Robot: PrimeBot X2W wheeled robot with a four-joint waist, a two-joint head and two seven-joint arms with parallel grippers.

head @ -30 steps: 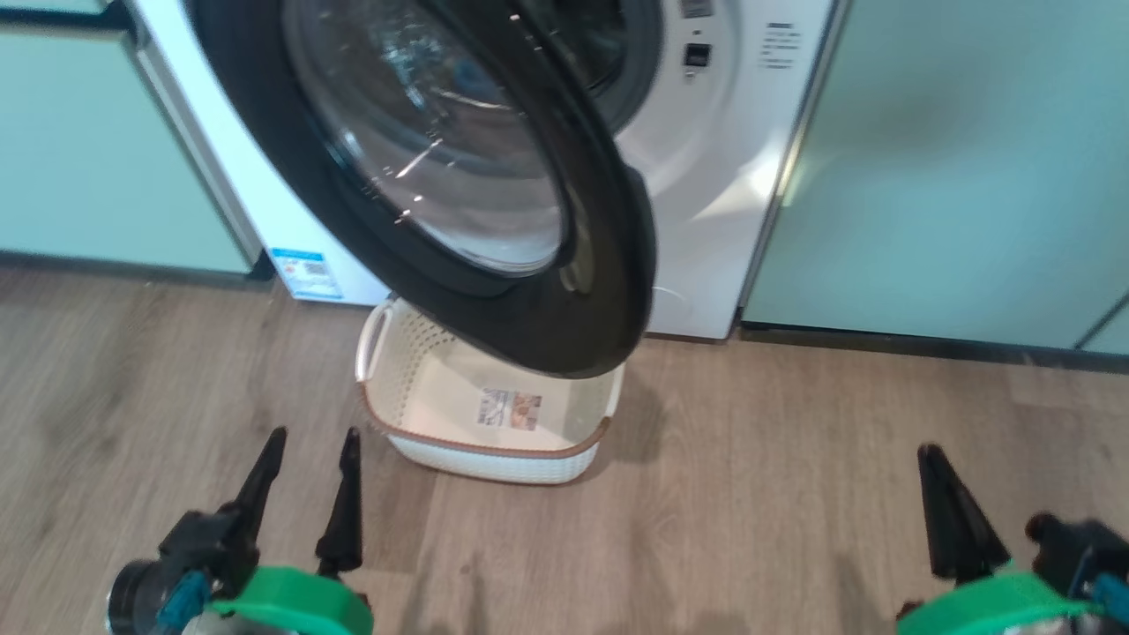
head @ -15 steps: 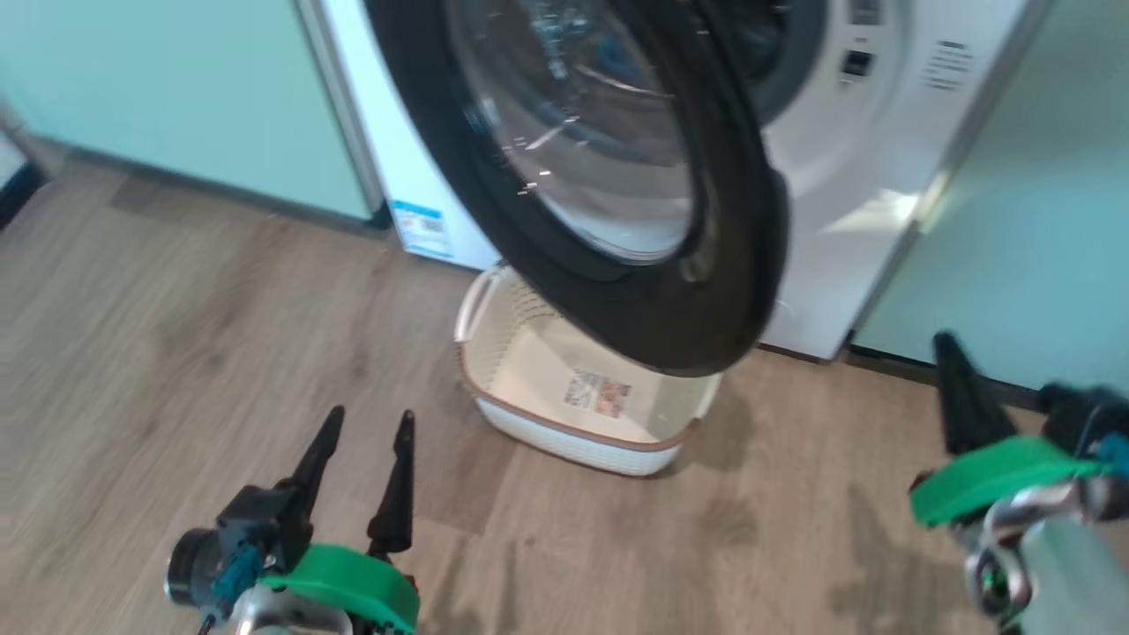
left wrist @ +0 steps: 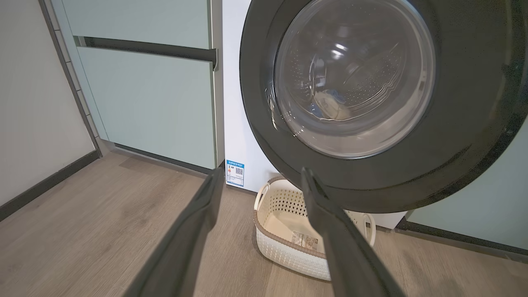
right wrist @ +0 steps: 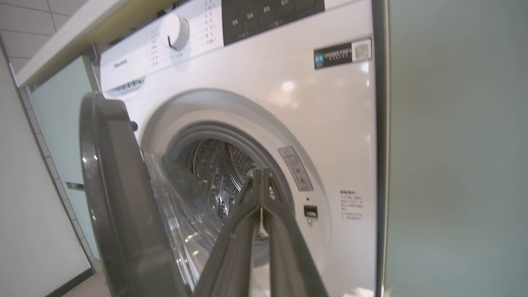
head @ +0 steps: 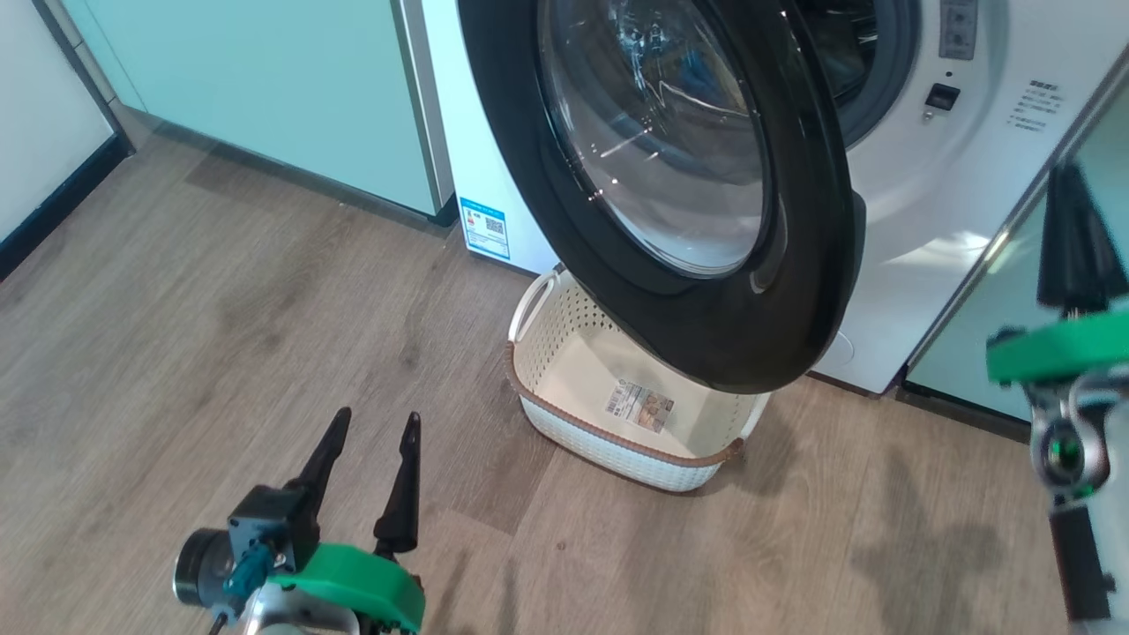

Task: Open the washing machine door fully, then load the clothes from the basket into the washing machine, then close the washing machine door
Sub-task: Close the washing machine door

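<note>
My left gripper (head: pixel 377 414) hangs low over the wood-look floor (head: pixel 220 309), its two dark fingers spread wide with nothing between them. My right gripper (head: pixel 1065 181) is raised at the far right, fingers pressed together and empty. The large round washing machine door (head: pixel 732 353), a glossy black rim around a clear glass bowl, stands swung out from the big white front-loading washing machine (head: pixel 935 194). It is hinged on the left, with its free edge nearest me. Its outer face turns left and near, towards my left gripper, while my right one is on the drum-mouth side. The small cream perforated basket (head: pixel 609 450) beneath the door looks empty, and the pale yellow and blue clothes (left wrist: pixel 330 108) lie in the drum. I judge closing comes next, with the right arm raised to do it.
</note>
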